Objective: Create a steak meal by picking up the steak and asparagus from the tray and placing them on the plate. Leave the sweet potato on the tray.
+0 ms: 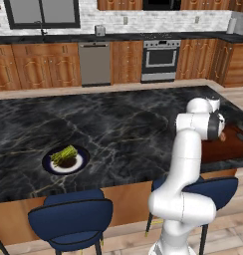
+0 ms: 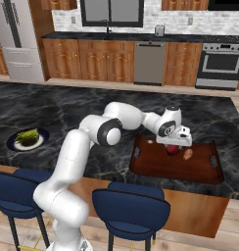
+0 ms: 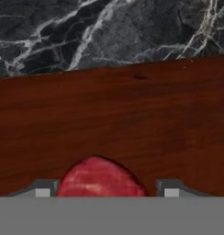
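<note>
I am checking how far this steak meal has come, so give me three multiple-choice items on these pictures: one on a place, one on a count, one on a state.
1. Where does the asparagus lie?
A. on the plate
B. on the tray
C. on the stove

2. How many food pieces are on the tray?
A. none
B. two
C. four

3. How does the gripper stand to the steak?
A. far away over the plate
B. fingers apart on either side of it
C. shut with nothing between

Answers: 1 A, the green bundle rests on the navy-rimmed plate. 2 B, the steak and the sweet potato lie there. 3 B, the hand view shows the red lump between the two fingertips.
</note>
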{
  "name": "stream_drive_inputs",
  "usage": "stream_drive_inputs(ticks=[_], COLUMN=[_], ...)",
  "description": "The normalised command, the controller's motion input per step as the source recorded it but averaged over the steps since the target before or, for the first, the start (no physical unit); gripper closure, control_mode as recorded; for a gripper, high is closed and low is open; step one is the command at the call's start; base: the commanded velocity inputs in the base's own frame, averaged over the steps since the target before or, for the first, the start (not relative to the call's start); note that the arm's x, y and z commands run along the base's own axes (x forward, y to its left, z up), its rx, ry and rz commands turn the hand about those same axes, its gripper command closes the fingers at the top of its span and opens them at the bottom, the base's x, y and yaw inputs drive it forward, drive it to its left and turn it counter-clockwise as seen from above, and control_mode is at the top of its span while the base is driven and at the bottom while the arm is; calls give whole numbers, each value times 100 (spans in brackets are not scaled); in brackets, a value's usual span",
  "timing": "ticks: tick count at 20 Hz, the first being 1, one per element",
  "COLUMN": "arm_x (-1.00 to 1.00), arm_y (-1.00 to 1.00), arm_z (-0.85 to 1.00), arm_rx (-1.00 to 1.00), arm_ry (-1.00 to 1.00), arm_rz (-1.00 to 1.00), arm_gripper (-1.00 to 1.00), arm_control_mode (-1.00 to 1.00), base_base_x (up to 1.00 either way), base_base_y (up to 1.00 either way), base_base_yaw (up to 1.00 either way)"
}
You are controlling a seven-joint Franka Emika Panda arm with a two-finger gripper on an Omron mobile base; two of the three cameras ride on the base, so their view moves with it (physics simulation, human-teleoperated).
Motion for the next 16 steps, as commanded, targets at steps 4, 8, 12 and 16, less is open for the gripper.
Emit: stream_drive_inputs(ticks=[4,8,12,16], arm_x=[-38,-64,-77,-87], arm_y=[13,25,78,100], arm_z=[4,66,91,51], arm_rx=[0,0,0,-10], arm_ry=[-1,-4,-15,-20], arm_rz=[0,2,20,26], arm_gripper=[100,100,100,100], arm_control_mode=[-100,-100,-100,-100], base_base_x=[0,0,0,0], base_base_y=[0,0,0,0], base_base_yaw=[0,0,0,0])
